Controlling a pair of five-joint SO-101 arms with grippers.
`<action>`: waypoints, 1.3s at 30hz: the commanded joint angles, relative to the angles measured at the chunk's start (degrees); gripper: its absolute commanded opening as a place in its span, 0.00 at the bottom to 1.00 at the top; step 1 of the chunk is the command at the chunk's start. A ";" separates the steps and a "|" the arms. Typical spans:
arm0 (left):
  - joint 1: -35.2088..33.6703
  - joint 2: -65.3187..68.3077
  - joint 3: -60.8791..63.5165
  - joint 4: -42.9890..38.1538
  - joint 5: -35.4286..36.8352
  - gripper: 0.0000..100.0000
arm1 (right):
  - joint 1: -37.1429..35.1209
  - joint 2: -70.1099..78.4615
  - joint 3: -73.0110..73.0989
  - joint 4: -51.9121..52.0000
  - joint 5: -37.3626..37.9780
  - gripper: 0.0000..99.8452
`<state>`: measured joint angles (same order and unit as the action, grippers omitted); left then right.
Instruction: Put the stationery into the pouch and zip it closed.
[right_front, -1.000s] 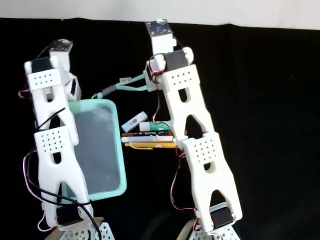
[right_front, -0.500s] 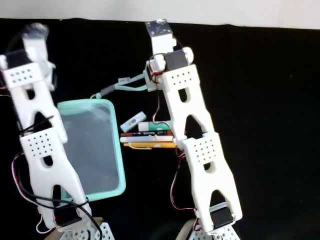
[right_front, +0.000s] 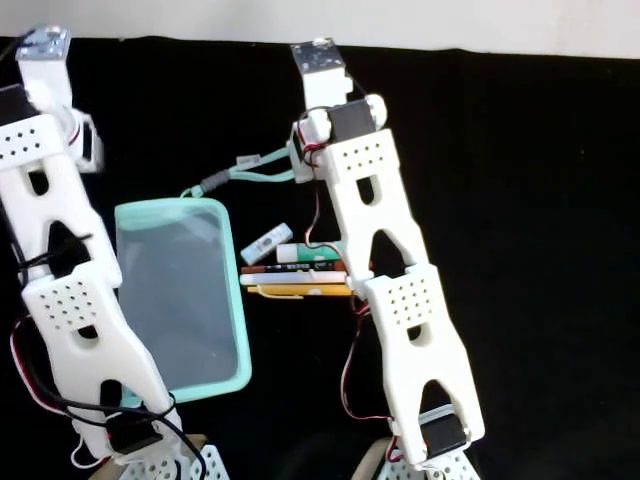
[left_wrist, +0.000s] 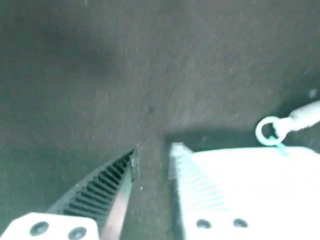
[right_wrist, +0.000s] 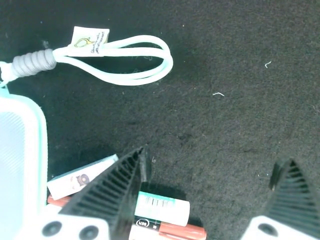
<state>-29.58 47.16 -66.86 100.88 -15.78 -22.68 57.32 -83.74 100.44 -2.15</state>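
Note:
The teal mesh pouch lies flat at the left of the black table, and its looped strap trails off to the right at the back. Several pens and a small white tube, the stationery, lie just right of the pouch, partly under the right arm. My right gripper hangs wide open and empty between the strap loop and the stationery. My left gripper hovers over bare cloth left of the pouch's back end, slightly open and holding nothing. The strap's teal ring is beyond it.
The left arm stands along the table's left edge, beside the pouch. A pale wall strip runs behind the table. Black cloth stretches bare to the right of the right arm.
The left arm has swung left, mostly off the pouch, and its gripper now sits near the back left corner. Most of the pouch is uncovered. The right arm and stationery have not moved.

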 joint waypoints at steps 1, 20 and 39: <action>-1.45 -6.90 6.29 0.35 -0.09 0.28 | -1.10 -1.45 -0.75 0.57 -0.62 0.37; -1.98 -6.20 21.67 -8.09 0.26 0.29 | -7.87 -1.45 -0.75 0.57 -0.35 0.37; -2.59 0.04 19.21 -8.70 -1.23 0.29 | -7.96 -1.45 -0.75 0.57 -0.53 0.37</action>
<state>-31.52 48.04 -45.41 87.25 -13.67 -30.15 57.32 -83.74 100.44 -2.15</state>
